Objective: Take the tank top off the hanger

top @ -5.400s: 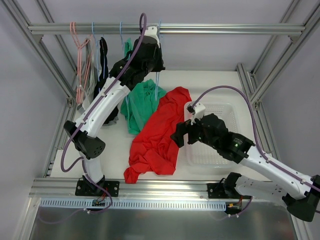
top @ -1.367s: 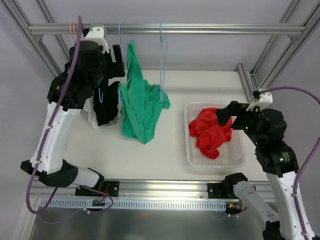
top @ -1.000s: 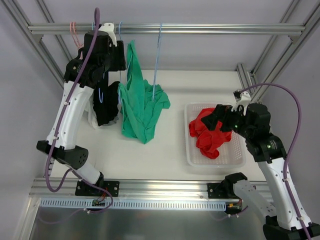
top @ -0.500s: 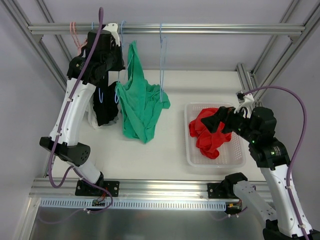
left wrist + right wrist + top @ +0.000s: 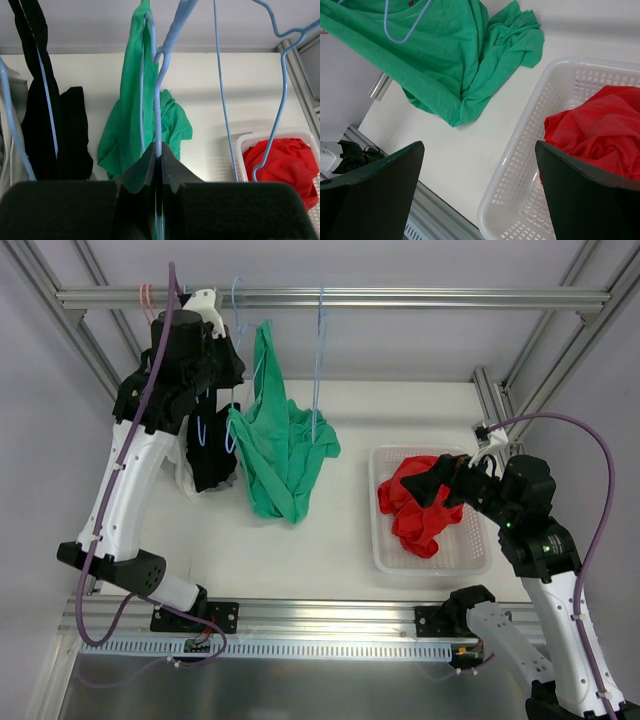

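Observation:
A green tank top (image 5: 280, 455) hangs by one strap from a light blue hanger (image 5: 237, 302) on the top rail, its lower part bunched on the table. My left gripper (image 5: 222, 352) is up at the rail, shut on that hanger's wire. In the left wrist view the fingers (image 5: 160, 148) pinch the blue wire (image 5: 159, 100), with the green top (image 5: 127, 120) just behind. My right gripper (image 5: 452, 485) is open and empty over the basket; its wrist view (image 5: 480, 165) shows the jaws wide apart, with the green top (image 5: 455, 65) beyond them.
A white basket (image 5: 478, 562) at the right holds a red garment (image 5: 415, 505). An empty blue hanger (image 5: 317, 360) hangs right of the green top. A black garment (image 5: 210, 450) and a pink hanger (image 5: 148, 295) hang at the left. Aluminium frame rails surround the table.
The red garment went from the table into the basket. My left gripper moved from the right hanger to the green top's hanger and has just shifted slightly left. The right arm rose and moved right.

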{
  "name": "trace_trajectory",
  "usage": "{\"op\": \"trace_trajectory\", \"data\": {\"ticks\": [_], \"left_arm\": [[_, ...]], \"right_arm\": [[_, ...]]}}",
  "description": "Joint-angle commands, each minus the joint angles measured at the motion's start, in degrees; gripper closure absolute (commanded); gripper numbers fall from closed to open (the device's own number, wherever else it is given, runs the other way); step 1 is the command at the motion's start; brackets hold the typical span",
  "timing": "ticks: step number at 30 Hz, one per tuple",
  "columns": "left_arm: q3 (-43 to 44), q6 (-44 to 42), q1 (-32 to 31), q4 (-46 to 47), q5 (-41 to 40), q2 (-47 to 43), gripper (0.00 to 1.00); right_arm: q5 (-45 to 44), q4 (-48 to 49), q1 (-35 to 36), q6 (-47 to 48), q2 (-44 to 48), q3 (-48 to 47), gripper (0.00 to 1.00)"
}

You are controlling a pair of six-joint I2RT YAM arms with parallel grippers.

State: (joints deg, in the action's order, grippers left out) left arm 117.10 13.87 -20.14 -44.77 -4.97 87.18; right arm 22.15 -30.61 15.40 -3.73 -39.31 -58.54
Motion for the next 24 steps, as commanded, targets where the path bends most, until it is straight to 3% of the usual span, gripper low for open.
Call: {"op": "trace_trajectory", "data": {"ticks": [1, 6, 10, 14, 17, 20, 24], "left_arm": [[-6.15, 2.30, 0.19, 8.73, 1.98, -7.54, 1.00], [-11.44, 3.18, 0.19, 9.88, 4.79, -13.87, 1.00], [-21.17, 3.45, 0.10, 10.06, 7.87, -20.54, 1.00], [-31.56, 2.74, 0.10, 10.06, 12.08, -32.29, 1.00], [-40.87, 3.18, 0.10, 9.80, 19.37, -41.86, 1.00], [-50.19, 4.84, 0.10, 8.48, 28.68, -50.92, 1.00], [-63.44, 8.54, 0.10, 3.40, 38.44, -58.77, 1.00]], "right_arm": [[4.12, 3.53, -0.19, 1.00, 0.38, -0.43, 0.01], [10.09, 7.05, -0.11, 0.30, 0.20, 1.06, 0.01], [14.40, 9.94, -0.10, -0.14, 0.02, 2.38, 0.00], [22.92, 16.09, 1.12, -1.28, -1.03, 4.66, 0.00], [24.61, 18.39, 6.64, -0.85, -2.87, 5.54, 0.01], [15.85, 18.66, 21.37, 2.40, -5.41, 6.07, 0.01], [-6.36, 26.79, 31.43, 1.53, -9.10, 9.92, 0.06]]}}
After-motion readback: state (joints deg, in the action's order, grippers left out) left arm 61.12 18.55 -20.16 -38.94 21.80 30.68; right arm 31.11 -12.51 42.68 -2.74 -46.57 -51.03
